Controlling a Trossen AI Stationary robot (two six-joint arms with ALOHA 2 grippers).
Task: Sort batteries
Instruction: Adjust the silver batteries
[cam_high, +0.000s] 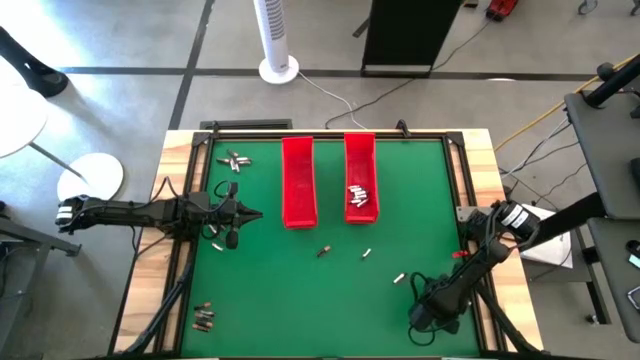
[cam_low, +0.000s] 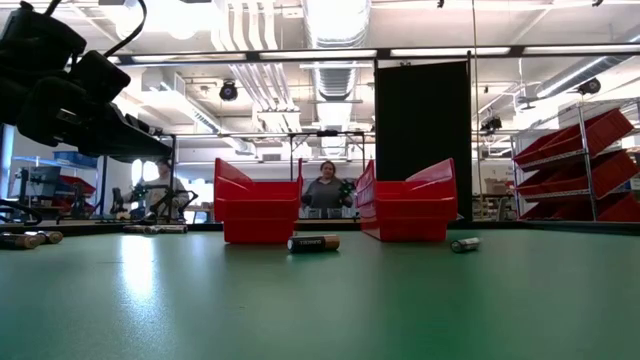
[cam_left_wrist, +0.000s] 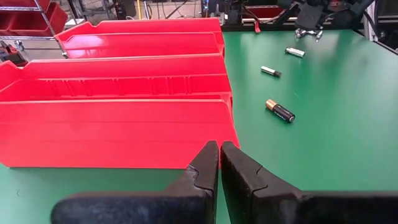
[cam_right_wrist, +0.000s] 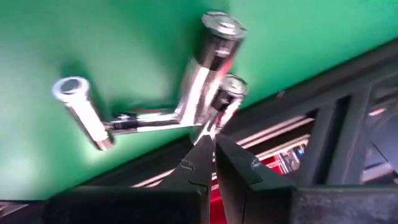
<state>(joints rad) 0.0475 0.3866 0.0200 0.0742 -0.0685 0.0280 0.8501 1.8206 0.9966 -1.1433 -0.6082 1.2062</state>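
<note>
Two long red trays stand side by side at the table's far middle, the left tray (cam_high: 298, 180) and the right tray (cam_high: 360, 178). Several silvery batteries (cam_high: 358, 197) lie in the right tray. Loose batteries lie on the green mat: a dark one (cam_high: 323, 251), silvery ones (cam_high: 367, 254) (cam_high: 398, 278), a cluster far left (cam_high: 235, 160) and another near left (cam_high: 203, 318). My left gripper (cam_high: 256, 214) is shut, just left of the left tray (cam_left_wrist: 118, 134). My right gripper (cam_high: 425, 315) is shut, low at the near right corner, over a few silvery batteries (cam_right_wrist: 208, 56). My right gripper (cam_right_wrist: 211, 142) has its shut fingertips at the lower end of a small silvery battery (cam_right_wrist: 225, 96) that lies on the mat by the table's frame. Whether they touch it I cannot tell.
A dark frame (cam_high: 470, 200) runs around the mat's edge. In the low view the dark battery (cam_low: 313, 242) and a silvery one (cam_low: 464, 243) lie in front of the trays (cam_low: 258, 212). A person (cam_low: 325, 190) sits far behind the table. Batteries lie under the left arm.
</note>
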